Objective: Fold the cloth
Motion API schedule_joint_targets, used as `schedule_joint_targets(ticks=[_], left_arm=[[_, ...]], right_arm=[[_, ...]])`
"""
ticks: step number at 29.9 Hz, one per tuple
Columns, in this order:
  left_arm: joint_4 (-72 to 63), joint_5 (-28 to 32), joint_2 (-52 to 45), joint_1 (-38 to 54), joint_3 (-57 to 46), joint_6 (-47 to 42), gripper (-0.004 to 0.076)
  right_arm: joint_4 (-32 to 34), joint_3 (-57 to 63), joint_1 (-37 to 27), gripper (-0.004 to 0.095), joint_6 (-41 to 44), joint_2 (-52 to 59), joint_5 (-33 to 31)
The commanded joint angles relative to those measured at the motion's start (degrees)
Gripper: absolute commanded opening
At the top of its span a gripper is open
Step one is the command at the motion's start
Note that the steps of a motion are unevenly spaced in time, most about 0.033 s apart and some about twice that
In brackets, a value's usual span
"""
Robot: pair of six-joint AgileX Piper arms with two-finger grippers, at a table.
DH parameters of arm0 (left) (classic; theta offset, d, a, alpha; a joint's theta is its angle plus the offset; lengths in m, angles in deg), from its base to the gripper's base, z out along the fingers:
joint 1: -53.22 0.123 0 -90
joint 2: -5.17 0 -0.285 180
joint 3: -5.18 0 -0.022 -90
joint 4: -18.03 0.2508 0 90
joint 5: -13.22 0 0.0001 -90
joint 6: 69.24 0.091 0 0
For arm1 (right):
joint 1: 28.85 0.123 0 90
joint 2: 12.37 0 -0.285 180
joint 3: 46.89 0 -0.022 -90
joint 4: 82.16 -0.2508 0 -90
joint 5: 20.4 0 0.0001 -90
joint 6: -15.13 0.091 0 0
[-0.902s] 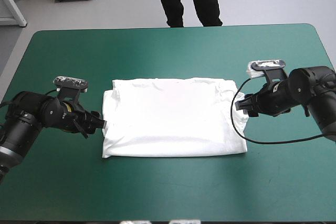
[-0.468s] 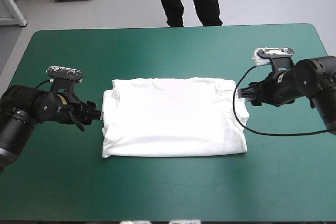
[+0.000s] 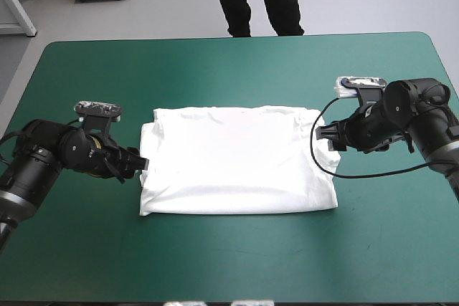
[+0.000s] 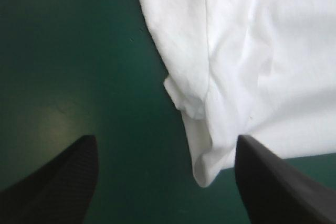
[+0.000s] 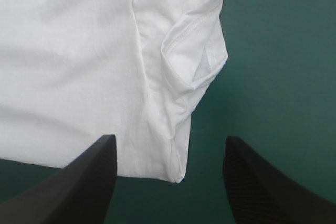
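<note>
T-shirt [image 3: 237, 163] lies part-folded, flat, mid-table on teal-green cover [image 3: 229, 62]. Left gripper [image 4: 165, 140] and right gripper [image 5: 168, 139]: fingers apart, empty, at opposite side edges. Judged light, limp, layered; pinch all layers at corners.

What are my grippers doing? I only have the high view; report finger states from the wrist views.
Observer: The left gripper is open; a corner of the T-shirt lies well below its fingers, ungripped.
Operator: Now the right one.
Observer: The right gripper is open too, another corner well below its fingers.
Operator: Describe that corner.
Observer: A folded-in sleeve with a stitched hem lies just ahead of it.
</note>
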State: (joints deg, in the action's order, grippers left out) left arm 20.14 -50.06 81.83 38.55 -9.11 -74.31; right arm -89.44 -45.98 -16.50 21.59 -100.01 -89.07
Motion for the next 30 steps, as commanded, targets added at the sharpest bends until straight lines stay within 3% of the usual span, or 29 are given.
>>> schedule_joint_targets(ticks=[1,9,22,24,26,28,30], left_arm=[[-4.48,3.71,-0.06,-0.11,-3.80,-0.87,0.0524],[-7.73,8.66,2.63,-0.11,-13.27,-0.76,0.0418],[-11.18,14.97,10.84,-0.11,-18.56,2.33,0.0406],[-11.33,15.88,10.94,-0.11,-18.56,2.33,0.0327],[-11.90,16.02,10.94,-0.11,-18.56,2.33,0.0195],[-12.89,16.02,10.94,-0.11,-18.56,3.08,0.0012],[-14.08,16.02,10.94,-0.11,-18.56,5.07,-0.0005]], right_arm=[[-0.76,0.85,-0.24,0.0554,-0.65,1.56,1.47],[-0.76,1.79,-0.24,0.0554,-0.65,1.56,2.12],[-0.76,1.79,-0.24,0.0554,-0.65,1.56,2.61],[-0.76,1.79,-0.24,0.0554,-0.65,1.56,2.61],[-0.76,1.79,-0.24,0.0554,-0.65,1.56,2.31],[-0.76,1.79,-0.24,0.0554,-0.65,1.56,1.91],[-0.76,1.79,-0.24,0.0554,-0.65,1.56,1.14]])
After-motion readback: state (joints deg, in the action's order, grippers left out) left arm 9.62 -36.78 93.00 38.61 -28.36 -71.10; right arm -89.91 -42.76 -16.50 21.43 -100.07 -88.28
